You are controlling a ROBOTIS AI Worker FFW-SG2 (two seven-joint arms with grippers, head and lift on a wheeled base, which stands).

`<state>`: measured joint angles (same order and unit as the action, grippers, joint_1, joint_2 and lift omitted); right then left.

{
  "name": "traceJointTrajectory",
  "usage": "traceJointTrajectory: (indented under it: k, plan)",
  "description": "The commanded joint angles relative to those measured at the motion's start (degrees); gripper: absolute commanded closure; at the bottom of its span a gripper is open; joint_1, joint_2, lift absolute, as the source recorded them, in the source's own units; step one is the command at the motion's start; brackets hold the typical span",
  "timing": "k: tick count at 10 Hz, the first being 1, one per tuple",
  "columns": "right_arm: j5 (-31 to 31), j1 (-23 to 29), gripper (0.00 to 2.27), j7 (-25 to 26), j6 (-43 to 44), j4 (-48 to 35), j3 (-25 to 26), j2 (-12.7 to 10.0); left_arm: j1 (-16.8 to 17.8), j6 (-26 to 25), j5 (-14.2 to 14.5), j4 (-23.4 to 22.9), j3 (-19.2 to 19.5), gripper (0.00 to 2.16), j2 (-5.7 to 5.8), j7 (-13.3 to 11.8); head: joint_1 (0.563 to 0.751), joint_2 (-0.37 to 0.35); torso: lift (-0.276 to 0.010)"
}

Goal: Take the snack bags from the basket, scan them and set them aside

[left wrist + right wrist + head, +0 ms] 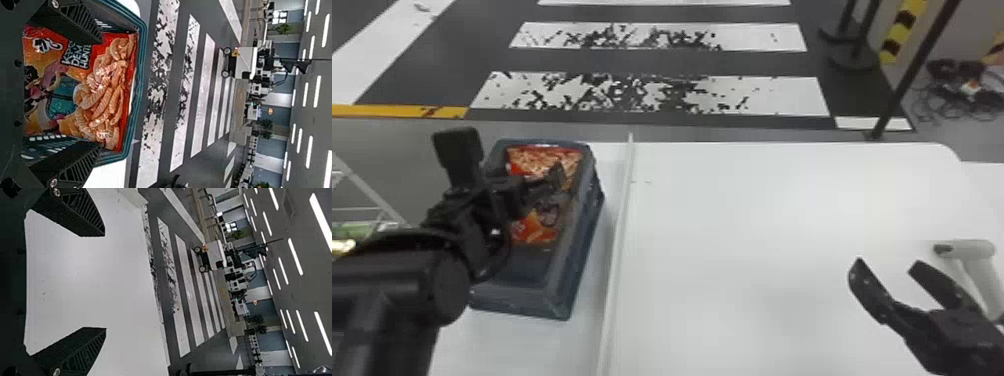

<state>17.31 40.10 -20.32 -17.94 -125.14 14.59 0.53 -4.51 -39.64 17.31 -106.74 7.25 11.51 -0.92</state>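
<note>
Fingers spread, the left gripper point(101, 94) is poised over the basket point(519, 300), one finger towards either side of a snack bag point(90, 100). Nothing is gripped yet, and I can't tell whether either finger touches the bag. Seen from the middle of the desk point(757, 225), with twelve straight ahead of the robot, the basket sits at nine o'clock, beyond a raised strip point(614, 240). That spot probably suits the left arm, leaving the broad surface for scanning and setting aside.

The bag lies inside the basket walls, its printed face towards the open fingers, so a pinch from both sides looks like the intent. Its orange and red packaging shows on both the twelve and six o'clock sides of the left gripper; whether a second bag lies there, I can't say. The fingers would likely need to go a little deeper before closing, or they may catch only slippery film.

Over the other half of the desk, the right gripper point(887, 267) hangs empty, fingers apart. A pale scanner point(969, 249) rests at about three o'clock from it, handle running towards five, presumably placed there so the right arm can take it once a bag is out.
</note>
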Motion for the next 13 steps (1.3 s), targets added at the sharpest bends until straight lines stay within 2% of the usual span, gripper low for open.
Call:
traceJointTrajectory:
  k: [1,5,6,9,10,11,12,13]
  plan:
    - [0.2,0.0,0.07,-0.1,-0.3,0.1,0.1,0.4,1.5,-0.9,0.0,2.2,0.0,0.08,-0.09,-0.1,0.695,0.057,-0.075]
    - [0.4,-0.1,0.07,-0.2,-0.5,0.9,0.3,1.1,4.8,-2.5,-0.2,7.1,-0.2,0.08,-0.26,-0.8,0.695,0.058,-0.075]
    - [0.5,0.0,0.07,-0.2,-0.5,1.0,0.4,1.2,5.7,-4.3,-0.2,8.5,-0.2,0.08,-0.26,-0.9,0.695,0.056,-0.075]
    - [1.1,0.4,0.07,-0.4,-2.2,1.5,1.1,1.8,7.2,-4.4,-0.2,13.0,0.0,0.08,-0.26,-2.9,0.695,0.051,-0.075]
    - [1.9,0.8,0.07,-1.0,-2.8,1.6,1.8,2.2,7.6,-4.4,-0.2,15.2,0.0,0.27,-0.26,-3.8,0.695,0.05,-0.075]
    - [3.1,1.1,0.07,-1.3,-2.9,1.8,2.9,2.6,8.5,-4.3,-1.0,17.1,-0.1,0.59,-0.35,-4.3,0.695,0.047,-0.075]
    - [4.5,1.4,0.07,-1.9,-2.9,2.1,3.7,3.2,9.6,-3.4,-1.0,19.7,-0.1,1.42,-0.44,-3.6,0.695,0.041,-0.075]
    - [5.2,1.6,0.07,-2.1,-2.9,2.2,4.4,3.5,9.5,-2.2,-1.0,20.2,-0.2,1.9,-0.7,-3.9,0.695,0.038,-0.075]
